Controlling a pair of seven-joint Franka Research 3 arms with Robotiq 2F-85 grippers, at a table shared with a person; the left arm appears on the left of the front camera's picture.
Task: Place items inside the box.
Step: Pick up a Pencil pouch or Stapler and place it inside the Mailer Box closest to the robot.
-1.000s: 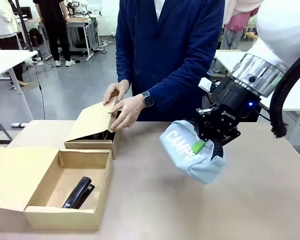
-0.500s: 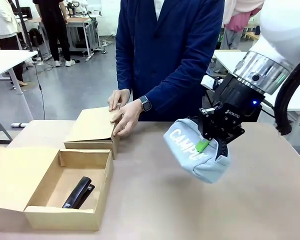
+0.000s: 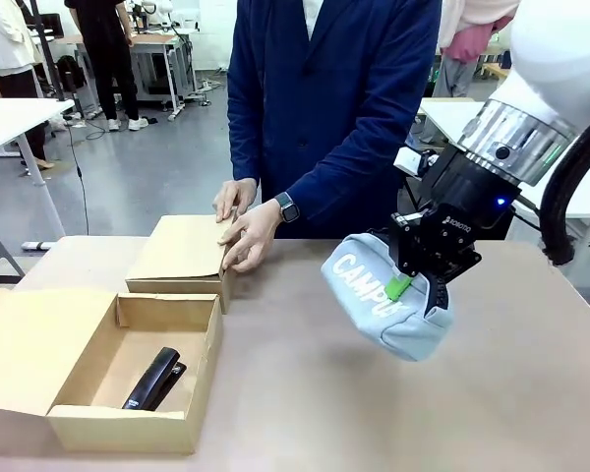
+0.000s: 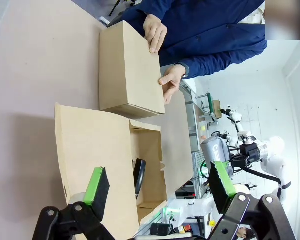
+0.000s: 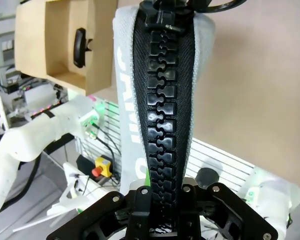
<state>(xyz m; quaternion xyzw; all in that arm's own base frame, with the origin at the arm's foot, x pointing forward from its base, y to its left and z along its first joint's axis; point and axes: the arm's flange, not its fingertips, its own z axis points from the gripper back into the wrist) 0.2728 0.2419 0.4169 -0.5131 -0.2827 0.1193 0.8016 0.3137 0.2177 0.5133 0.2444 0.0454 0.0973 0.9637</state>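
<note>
The tan tabletop (image 3: pixel 305 393) carries two cardboard boxes on its left half. The larger, the long shallow box (image 3: pixel 79 428), sits at the near left corner with its wide flap lid (image 3: pixel 29 344) folded flat out toward the left edge. Just behind it, toward the far edge, stands a smaller brown box (image 3: pixel 182 246) with its lid down. A person in a dark blue coat at the far side has both hands on that lid: one hand (image 3: pixel 248 228) on its right edge and the other hand (image 3: pixel 233 195) at its far corner. Over the right half of the tabletop the grey pencil case (image 3: pixel 374 315) hangs tilted and clear of the surface, with its white lettering toward the middle. It is pinched at its top by the right gripper (image 3: pixel 403 287) — in the right wrist view the fingers are clamped on the black zip (image 5: pixel 162 100) running along the case. The left gripper (image 4: pixel 159 182) stands wide with nothing between its green pads, off to the side of the open box. Inside that box, against the bare cardboard floor, lies the black stapler (image 3: pixel 152 377) — well apart from the pencil case.
</note>
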